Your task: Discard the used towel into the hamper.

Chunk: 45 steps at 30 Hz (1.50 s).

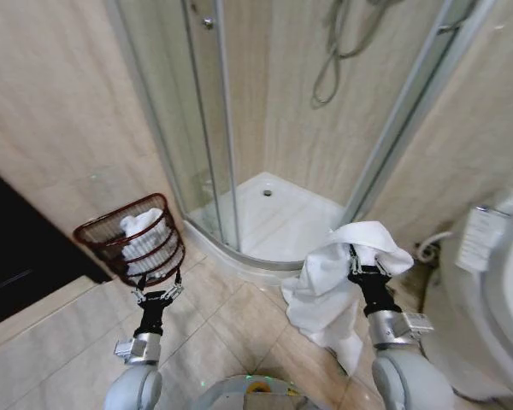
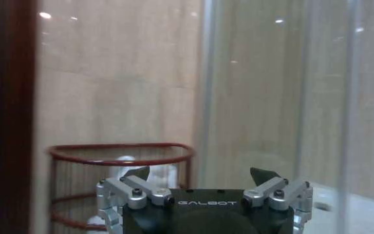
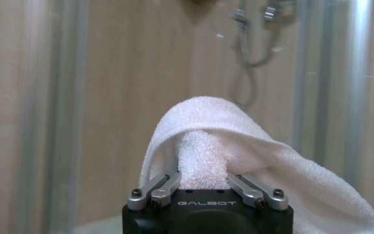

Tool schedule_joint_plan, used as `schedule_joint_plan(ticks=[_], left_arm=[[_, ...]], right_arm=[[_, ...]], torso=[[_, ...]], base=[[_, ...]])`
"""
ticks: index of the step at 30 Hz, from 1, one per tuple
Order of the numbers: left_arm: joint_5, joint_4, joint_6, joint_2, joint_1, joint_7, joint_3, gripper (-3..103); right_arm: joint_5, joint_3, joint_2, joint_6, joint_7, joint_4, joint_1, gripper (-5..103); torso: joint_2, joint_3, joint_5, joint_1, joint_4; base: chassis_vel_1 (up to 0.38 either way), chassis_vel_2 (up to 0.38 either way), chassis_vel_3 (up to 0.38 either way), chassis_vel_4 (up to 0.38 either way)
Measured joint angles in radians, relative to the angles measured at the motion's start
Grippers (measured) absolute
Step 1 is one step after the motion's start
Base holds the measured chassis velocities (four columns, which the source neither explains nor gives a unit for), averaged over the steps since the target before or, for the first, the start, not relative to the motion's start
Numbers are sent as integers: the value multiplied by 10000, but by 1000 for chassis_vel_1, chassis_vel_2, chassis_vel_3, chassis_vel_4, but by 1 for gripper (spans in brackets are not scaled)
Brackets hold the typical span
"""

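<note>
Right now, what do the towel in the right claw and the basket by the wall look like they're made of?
Towel, pinched in the right claw: white terry cotton by its looped, fuzzy nap and soft drape. Basket: reddish-brown coated wire or wicker, hard to tell; thin glossy rings and uprights with open gaps, white cloth showing through.

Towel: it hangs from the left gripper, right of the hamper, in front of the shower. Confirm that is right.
Not quite: the towel is clamped in the right gripper, as the head view shows. The left gripper is open and holds nothing, just in front of the hamper. The rest stands: the towel hangs right of the hamper, in front of the shower.
</note>
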Motion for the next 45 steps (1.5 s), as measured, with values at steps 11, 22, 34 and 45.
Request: schedule_joint_plan(ticks=[11,22,34,45], left_arm=[[155,62,-17,-116,-86,7,68,100],[99,88,-163,-62,-34,6,-32,100],[314,108,-256,-128,-50,3,-18,100],[417,174,-292,-224,-207,-366,-31,100]], right_arm=[[-88,-83,-19,125,-349,506,-233,14],[-69,-104,-58,-398,-267,507,391,14],[85,87,-111,-468,9,495,479,14],[-18,40,-66,-552,-9,415,632,14]], torso=[[0,0,0,1,-3],[0,0,1,1,-1],[0,0,0,0,0],[131,86,0,43,1]], base=[[119,128,125,125],[130,128,129,123],[121,123,111,117],[21,25,22,17]])
